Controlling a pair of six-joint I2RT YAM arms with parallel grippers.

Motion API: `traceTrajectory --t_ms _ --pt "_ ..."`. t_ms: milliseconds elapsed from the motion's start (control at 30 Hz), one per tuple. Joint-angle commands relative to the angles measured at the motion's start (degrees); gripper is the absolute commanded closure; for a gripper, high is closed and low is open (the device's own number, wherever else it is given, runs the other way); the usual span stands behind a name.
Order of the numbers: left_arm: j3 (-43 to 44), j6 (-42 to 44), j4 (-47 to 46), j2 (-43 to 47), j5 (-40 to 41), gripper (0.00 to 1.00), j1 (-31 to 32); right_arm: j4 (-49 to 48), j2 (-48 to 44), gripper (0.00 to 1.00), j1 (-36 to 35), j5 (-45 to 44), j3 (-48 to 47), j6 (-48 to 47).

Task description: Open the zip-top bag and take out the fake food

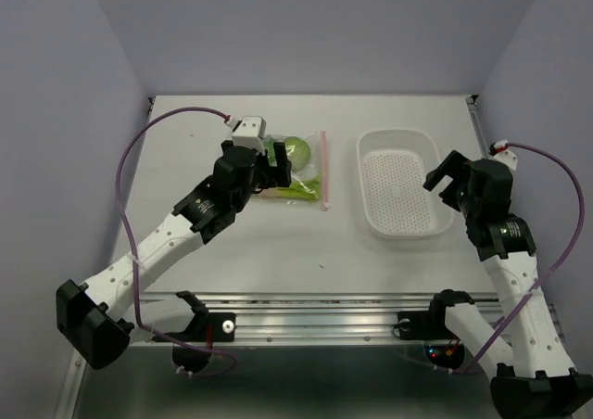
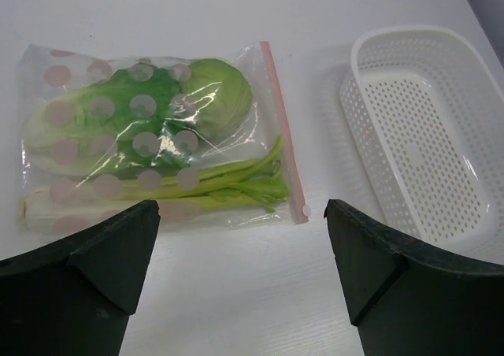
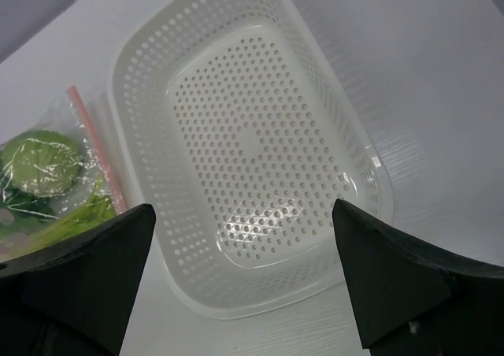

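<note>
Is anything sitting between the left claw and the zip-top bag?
Nothing visible does. The left claw, jaws open, faces the zip-top bag, and the left wrist view shows only white tabletop between them.

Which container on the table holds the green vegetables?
The clear zip-top bag with the pink strip: the vegetables lie inside it. The white perforated basket beside it has nothing in it.

The left arm (image 1: 157, 243) and right arm (image 1: 523, 285) have white links, black joints and black bases; a purple cable (image 1: 124, 169) loops along each.
</note>
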State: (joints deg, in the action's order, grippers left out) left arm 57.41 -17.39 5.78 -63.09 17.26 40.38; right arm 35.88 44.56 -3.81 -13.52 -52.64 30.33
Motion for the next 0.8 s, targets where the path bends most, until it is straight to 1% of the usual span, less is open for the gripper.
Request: traceTrajectory --t_ms 0,33,67,133,167,200,233,267,300,367,400,433,500,533,600,633,667,733,767 --pt "-0.1 2.08 -2.96 -0.54 -4.4 0.01 -0.04 -0.72 0.36 0.0 -0.05 -0.81 -0.97 -1.58" --pt "1.12 6.62 -3.49 -0.8 -5.12 0.01 -0.04 -0.9 0.44 0.0 -0.05 -0.37 -0.88 -2.02" --pt "1.82 8.93 -5.93 -1.33 -5.65 0.01 -0.04 -1.51 0.44 0.0 -0.05 1.11 -0.53 -2.55" --pt "3.92 14.28 -10.25 -2.12 -9.59 0.01 -0.04 -2.21 0.44 0.0 -0.05 3.31 -0.27 -3.87" --pt "4.98 19.97 -11.66 -3.52 -11.61 0.01 -0.04 -2.56 0.44 0.0 -0.05 5.24 -0.09 -3.96" --pt "6.13 22.29 -12.02 -4.4 -13.11 0.01 -0.04 -2.65 0.44 0.0 -0.05 5.87 0.08 -4.13" --pt "8.23 26.49 -12.11 -6.32 -16.0 0.01 -0.04 -2.83 0.44 0.0 -0.05 6.48 0.34 -4.22" --pt "9.2 28.18 -12.11 -7.3 -16.98 0.01 -0.04 -2.92 0.44 0.0 -0.05 6.4 0.35 -4.22" --pt "10.69 30.11 -12.11 -8.35 -20.04 0.01 -0.04 -2.92 0.44 0.0 -0.05 5.96 0.52 -4.22" --pt "12.2 33.46 -11.24 -11.59 -22.25 0.01 -0.04 -2.92 0.18 0.0 -0.05 5.7 0.7 -4.4" --pt "12.81 37.73 -11.23 -12.83 -23.83 0.01 -0.04 -2.92 0.18 0.0 -0.05 5.44 0.7 -4.49" --pt "14.73 40.04 -11.06 -13.98 -27.07 0.01 -0.04 -2.92 0.09 0.0 -0.05 4.91 0.61 -4.57" --pt "18.68 43.48 -9.48 -18.37 -27.63 0.01 0.14 -3.44 0.01 0.0 -0.05 4.82 0.87 -4.92" --pt "23.14 45.67 -8.86 -21.43 -28.58 0.01 0.14 -3.71 0.01 0.0 -0.05 4.47 1.05 -4.93" --pt "28.26 50.58 -0.81 -25.05 -31.13 0.01 0.14 -3.54 0.36 0.0 -0.05 4.12 1.05 -5.54" --pt "33.16 56.09 2.45 -26.72 -32.27 0.01 0.14 -3.53 0.27 0.0 -0.05 4.03 1.14 -5.8" --pt "35.03 57.8 6.83 -29.95 -32.29 0.01 0.22 -3.62 0.18 0.0 -0.05 3.42 1.66 -5.89" --pt "39.08 60.09 10.37 -33.22 -32.55 0.01 0.31 -4.06 -0.26 0.0 -0.05 2.27 2.45 -5.37" --pt "42.49 61.15 13.7 -36.11 -32.64 0.01 0.31 -4.32 -0.17 0.0 -0.05 0.88 2.98 -4.93"
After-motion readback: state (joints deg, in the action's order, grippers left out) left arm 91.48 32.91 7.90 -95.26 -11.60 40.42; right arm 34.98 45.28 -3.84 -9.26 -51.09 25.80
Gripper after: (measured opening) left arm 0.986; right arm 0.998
